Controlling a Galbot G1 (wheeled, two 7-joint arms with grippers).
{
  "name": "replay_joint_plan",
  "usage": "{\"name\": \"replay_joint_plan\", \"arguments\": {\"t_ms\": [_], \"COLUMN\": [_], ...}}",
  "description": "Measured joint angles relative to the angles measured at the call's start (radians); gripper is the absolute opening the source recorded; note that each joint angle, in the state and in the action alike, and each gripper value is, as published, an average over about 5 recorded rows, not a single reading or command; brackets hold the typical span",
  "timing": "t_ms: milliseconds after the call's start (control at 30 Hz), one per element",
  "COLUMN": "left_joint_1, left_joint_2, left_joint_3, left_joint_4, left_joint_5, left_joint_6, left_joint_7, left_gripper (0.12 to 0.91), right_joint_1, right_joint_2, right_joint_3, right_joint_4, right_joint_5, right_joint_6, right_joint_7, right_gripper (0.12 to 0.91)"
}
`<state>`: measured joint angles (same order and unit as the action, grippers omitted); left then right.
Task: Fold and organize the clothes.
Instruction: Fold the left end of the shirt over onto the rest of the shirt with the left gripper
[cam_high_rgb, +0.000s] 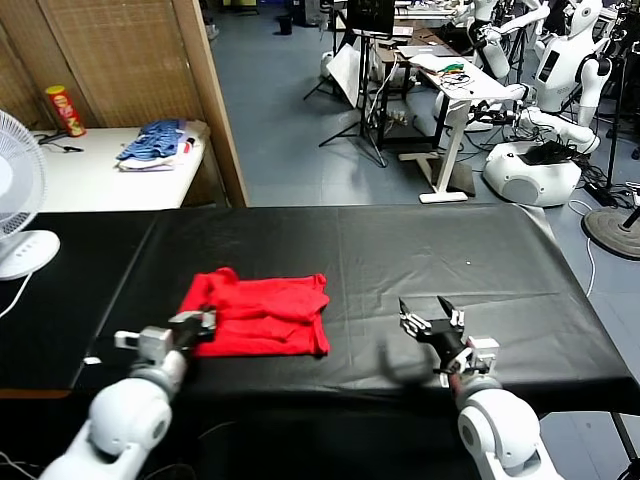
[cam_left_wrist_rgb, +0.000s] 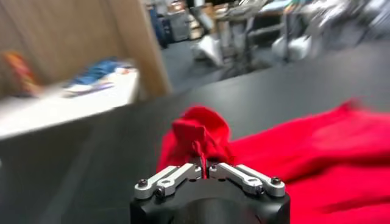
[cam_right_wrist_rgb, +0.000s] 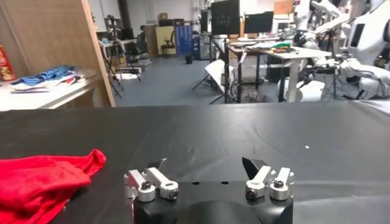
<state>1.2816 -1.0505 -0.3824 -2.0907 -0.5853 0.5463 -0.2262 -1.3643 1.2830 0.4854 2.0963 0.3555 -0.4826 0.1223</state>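
Left pincer (cam_high_rgb: 207, 325) pinches the crumpled red T-shirt (cam_high_rgb: 265, 312); right pincer (cam_high_rgb: 431, 315) gapes wide.

Three cameras: one high on the head, one low on each wrist.

The head view looks forward and down over the black table (cam_high_rgb: 400, 250), taking in both arms and the workshop floor beyond. The left wrist view sits just behind the left gripper (cam_left_wrist_rgb: 204, 171), very near the red T-shirt (cam_left_wrist_rgb: 292, 152), facing across the table toward the white side table (cam_left_wrist_rgb: 61, 106). The right wrist view rides low behind the right gripper (cam_right_wrist_rgb: 207, 173), facing the far room. All three share the T-shirt, tabletop and side table.
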Motion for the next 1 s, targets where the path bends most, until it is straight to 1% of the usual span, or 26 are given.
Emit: {"name": "replay_joint_plan", "arguments": {"t_ms": [133, 267, 500, 700, 767, 800, 900, 933, 1000], "left_joint_1": [-0.049, -0.092, -0.134, -0.138, -0.136, -0.135, -0.133, -0.131, -0.127], "left_joint_2": [-0.059, -0.112, -0.204, -0.263, -0.275, -0.281, -0.295, -0.299, -0.305], "left_joint_3": [0.058, 0.094, 0.129, 0.141, 0.142, 0.142, 0.140, 0.139, 0.138], "left_joint_4": [0.000, 0.015, 0.062, 0.099, 0.110, 0.114, 0.122, 0.121, 0.117], "left_joint_5": [-0.093, -0.137, -0.112, -0.071, -0.056, -0.053, -0.063, -0.068, -0.075], "left_joint_6": [0.002, 0.002, -0.016, -0.033, -0.044, -0.050, -0.067, -0.072, -0.083], "left_joint_7": [-0.020, -0.037, -0.035, -0.032, -0.029, -0.027, -0.017, -0.013, -0.005], "left_gripper": [0.146, 0.146, 0.146, 0.146, 0.173, 0.203, 0.346, 0.413, 0.514], "right_joint_1": [-0.012, -0.015, -0.012, 0.000, 0.008, 0.012, 0.026, 0.032, 0.043], "right_joint_2": [0.007, 0.015, 0.018, 0.011, 0.006, 0.003, -0.006, -0.009, -0.015], "right_joint_3": [0.009, 0.011, 0.007, -0.008, -0.017, -0.022, -0.042, -0.049, -0.066], "right_joint_4": [0.004, 0.006, 0.006, 0.000, -0.004, -0.007, -0.017, -0.021, -0.028], "right_joint_5": [-0.007, -0.013, -0.016, -0.017, -0.018, -0.018, -0.019, -0.019, -0.018], "right_joint_6": [0.000, -0.001, -0.005, -0.006, -0.006, -0.006, -0.006, -0.006, -0.006], "right_joint_7": [0.001, 0.002, 0.003, -0.005, -0.013, -0.017, -0.028, -0.032, -0.044], "right_gripper": [0.798, 0.798, 0.798, 0.798, 0.798, 0.798, 0.798, 0.798, 0.798]}}
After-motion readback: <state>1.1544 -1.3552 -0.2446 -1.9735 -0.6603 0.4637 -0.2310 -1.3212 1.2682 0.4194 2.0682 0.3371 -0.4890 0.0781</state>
